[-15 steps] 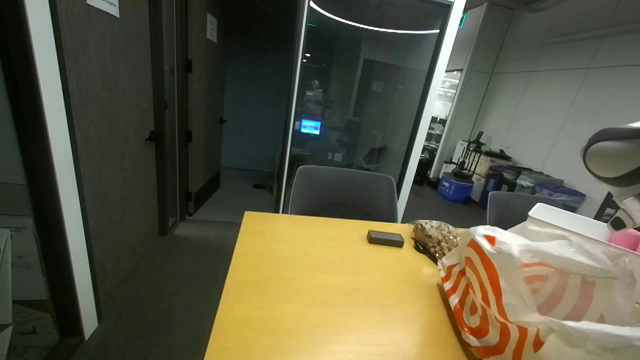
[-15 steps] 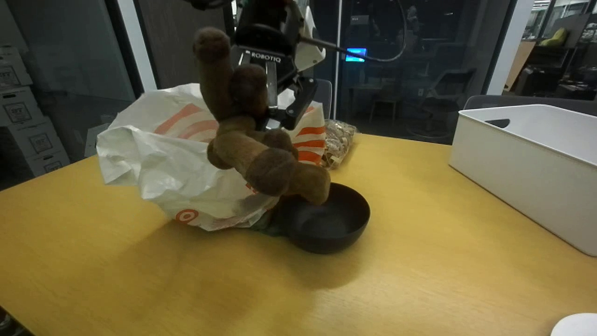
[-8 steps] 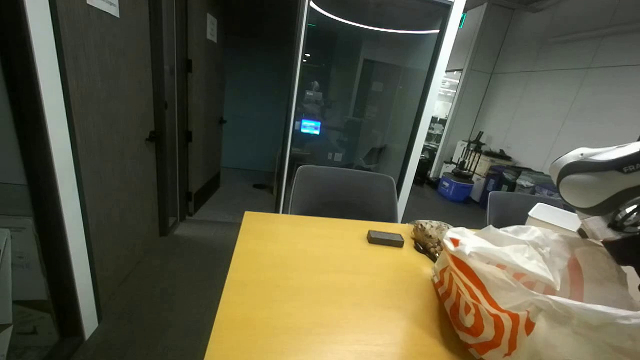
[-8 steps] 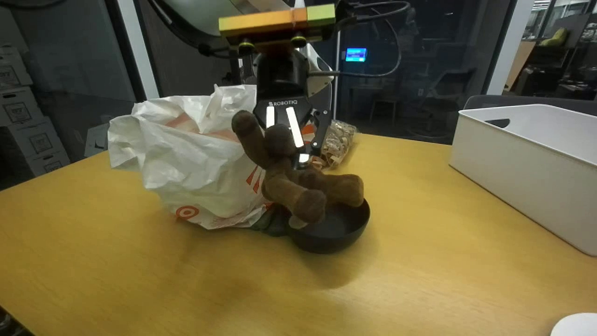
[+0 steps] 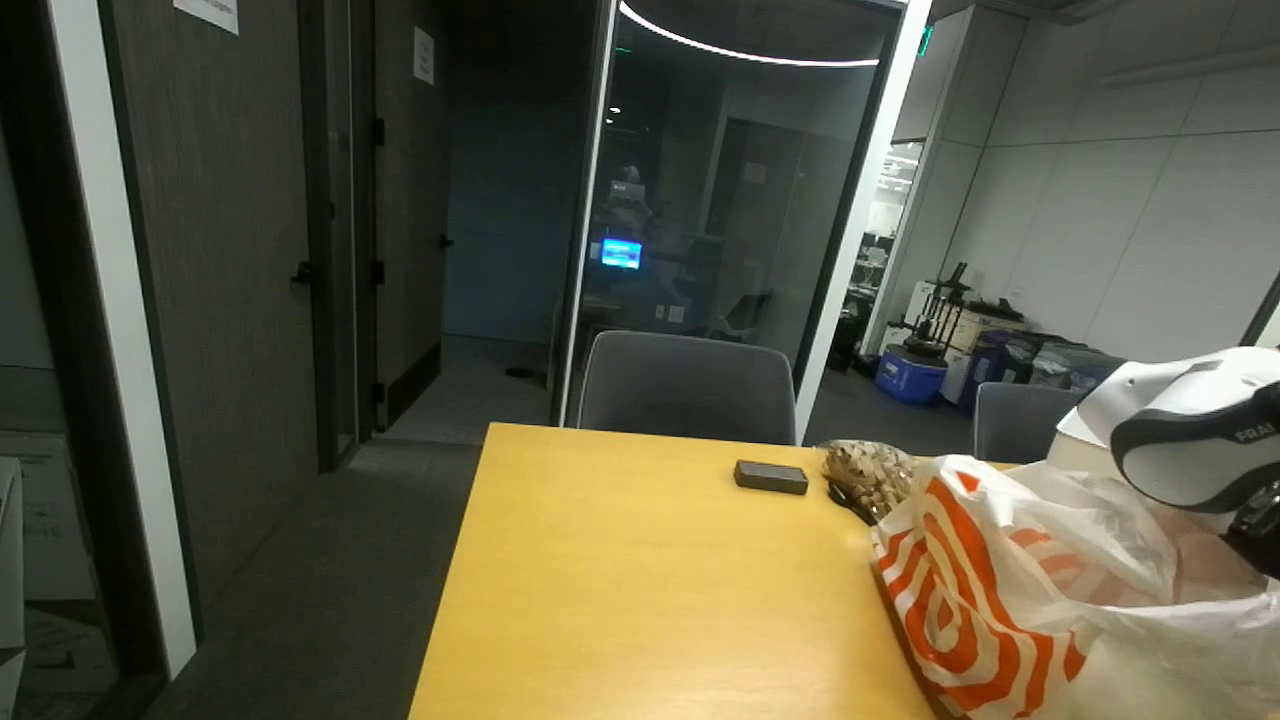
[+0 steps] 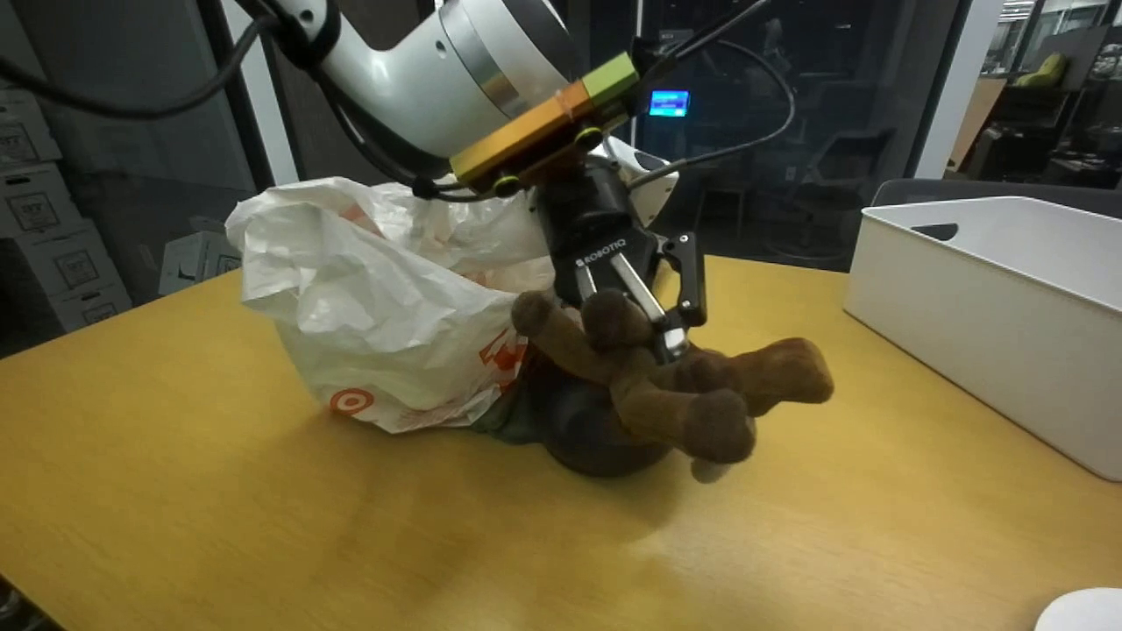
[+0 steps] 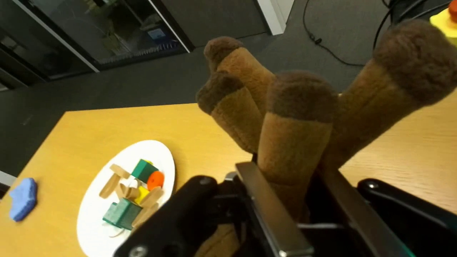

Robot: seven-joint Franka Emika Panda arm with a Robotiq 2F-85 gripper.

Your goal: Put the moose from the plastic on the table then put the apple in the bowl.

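Moose (image 6: 657,403): was out of the bag (image 6: 377,324), pinched between the fingers (image 7: 273,207), partly in front of the bowl (image 6: 583,434); contact with the bench (image 6: 421,535) could not be told. Placing seemingly awaited release. Apple: identified in no view; its transfer presumably was outstanding.

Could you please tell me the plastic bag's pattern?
The plastic bag is white with orange concentric rings, best seen in an exterior view.

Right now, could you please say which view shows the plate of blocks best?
The wrist view: most of the white plate and its blocks show, though the gripper covers part. An exterior view shows only a white edge, perhaps this plate; neither exterior view shows the blocks.
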